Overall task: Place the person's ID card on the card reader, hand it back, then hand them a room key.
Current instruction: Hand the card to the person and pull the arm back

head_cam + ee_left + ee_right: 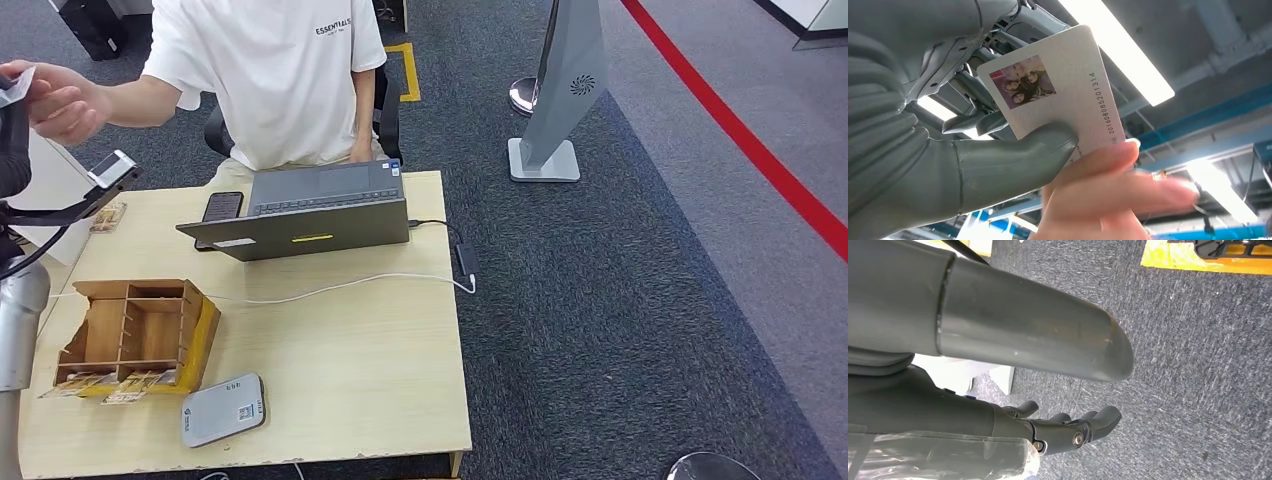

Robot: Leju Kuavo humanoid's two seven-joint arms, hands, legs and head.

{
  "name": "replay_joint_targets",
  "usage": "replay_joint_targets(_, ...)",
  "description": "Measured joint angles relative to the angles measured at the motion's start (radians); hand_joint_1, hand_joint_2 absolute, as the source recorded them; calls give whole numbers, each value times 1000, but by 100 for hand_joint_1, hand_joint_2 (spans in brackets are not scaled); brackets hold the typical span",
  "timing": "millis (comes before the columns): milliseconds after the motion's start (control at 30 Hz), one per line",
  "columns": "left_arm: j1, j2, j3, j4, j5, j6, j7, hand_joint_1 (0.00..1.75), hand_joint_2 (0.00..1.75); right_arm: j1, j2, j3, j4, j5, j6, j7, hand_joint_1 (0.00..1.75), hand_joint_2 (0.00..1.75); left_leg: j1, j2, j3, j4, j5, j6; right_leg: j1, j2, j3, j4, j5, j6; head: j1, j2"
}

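The white ID card (pixel 1068 100), with a small photo and a printed number, is pinched between the thumb and fingers of my left hand (pixel 948 155). A person's hand (pixel 1108 195) grips the same card at its other end. In the head view my left hand (pixel 12 135) is raised at the far left edge, with the ID card (pixel 16 86) against the person's hand (pixel 62 106). The grey card reader (pixel 222 409) lies near the table's front edge. A wooden box (pixel 135 335) has room key cards at its front. My right hand (pixel 1063 429) hangs over the carpet, fingers apart and holding nothing.
A person in a white T-shirt (pixel 270 70) sits behind the light wooden table (pixel 350 360). An open laptop (pixel 310 215) stands at the back, with a phone (pixel 222 206) beside it and a white cable (pixel 330 287) across the table. A small device on an arm (pixel 110 168) stands at the left.
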State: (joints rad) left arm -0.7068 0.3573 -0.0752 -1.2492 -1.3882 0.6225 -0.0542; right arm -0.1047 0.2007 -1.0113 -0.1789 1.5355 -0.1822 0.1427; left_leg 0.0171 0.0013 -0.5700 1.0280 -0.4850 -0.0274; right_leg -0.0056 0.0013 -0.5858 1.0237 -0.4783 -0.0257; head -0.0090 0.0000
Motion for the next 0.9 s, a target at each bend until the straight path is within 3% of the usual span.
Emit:
replay_joint_targets(300,5,2,3,55,2,0,0,175,175,0,0,0,0,0,0,1,0,0,0,0,-2,0,0,0,0,0,-1,0,0,0,0,0)
replay_joint_targets(433,9,2,3,66,2,0,0,0,175,0,0,0,0,-1,0,3,0,0,0,0,-4,0,0,0,0,1,-4,0,0,0,0,0)
replay_joint_targets(900,35,0,9,63,21,8,0,0,175,0,0,0,0,-2,0,10,0,0,0,0,-4,0,0,0,0,1,-4,0,0,0,0,0)
